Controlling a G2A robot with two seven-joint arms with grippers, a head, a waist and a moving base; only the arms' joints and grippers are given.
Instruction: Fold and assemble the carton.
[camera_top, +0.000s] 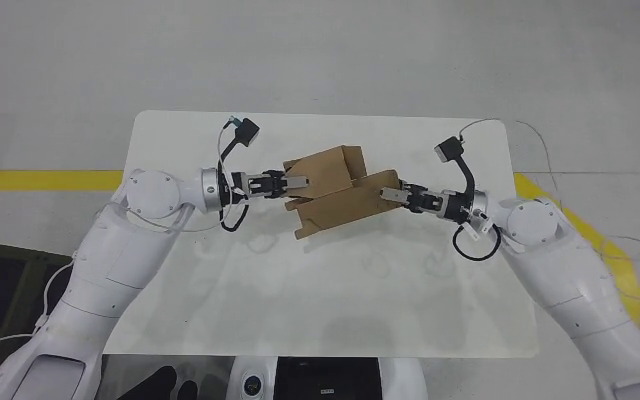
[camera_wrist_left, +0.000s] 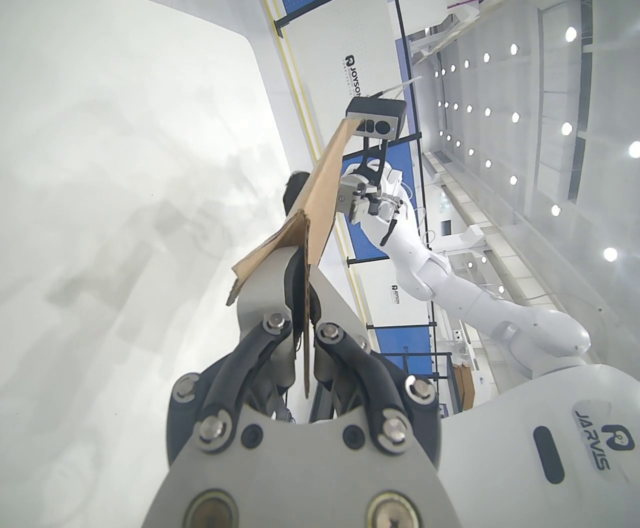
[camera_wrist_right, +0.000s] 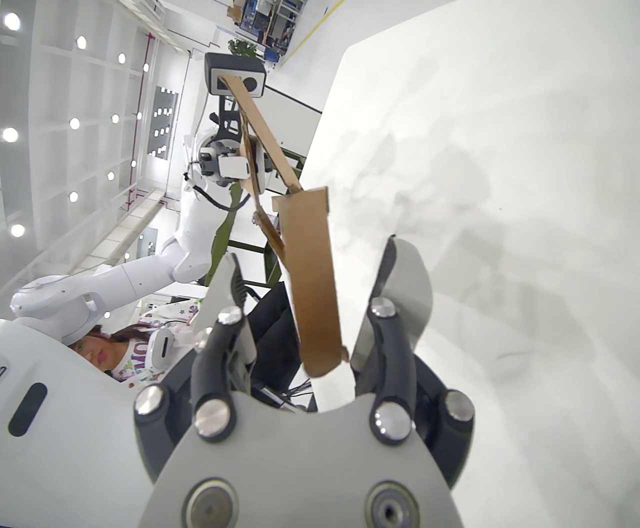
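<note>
A brown cardboard carton (camera_top: 335, 185), partly unfolded, hangs over the middle of the white table (camera_top: 300, 300) between both arms. My left gripper (camera_top: 292, 182) is at the carton's left edge, shut on a panel edge; in the left wrist view its fingers (camera_wrist_left: 272, 280) pinch the cardboard (camera_wrist_left: 320, 200). My right gripper (camera_top: 393, 194) is at the carton's right end. In the right wrist view it (camera_wrist_right: 312, 255) stands open, with a narrow flap (camera_wrist_right: 310, 290) running between its spread fingers (camera_wrist_right: 400, 280) and not pinched. The other arm's gripper (camera_wrist_right: 235, 167) holds the far side.
The table top around and under the carton is bare white surface (camera_top: 330, 290). Its edges lie close behind both arms. Yellow floor tape (camera_top: 60, 180) runs past the table's left and right sides.
</note>
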